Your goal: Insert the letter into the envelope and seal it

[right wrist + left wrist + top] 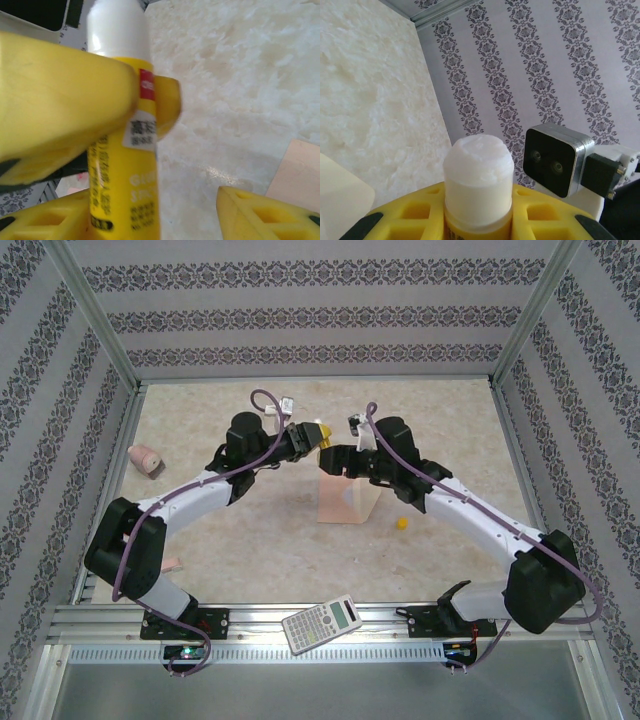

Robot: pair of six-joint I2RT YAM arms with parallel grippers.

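The peach envelope [345,502] lies on the table mid-scene, and its corner [298,170] shows in the right wrist view. The letter is hidden. My left gripper [312,436] [477,202] hangs above the envelope's far end, shut on a yellow glue stick [478,175] whose white glue stands bare and uncapped. My right gripper [338,455] [160,205] meets it from the right and is open. The stick's yellow body [125,170] rests against its left finger [40,220], and a wide gap separates it from the right finger [265,215].
A small yellow cap [402,523] lies on the table right of the envelope. A calculator [322,625] sits on the near rail between the arm bases. A pink object [145,458] lies at the left wall. Patterned walls enclose the table.
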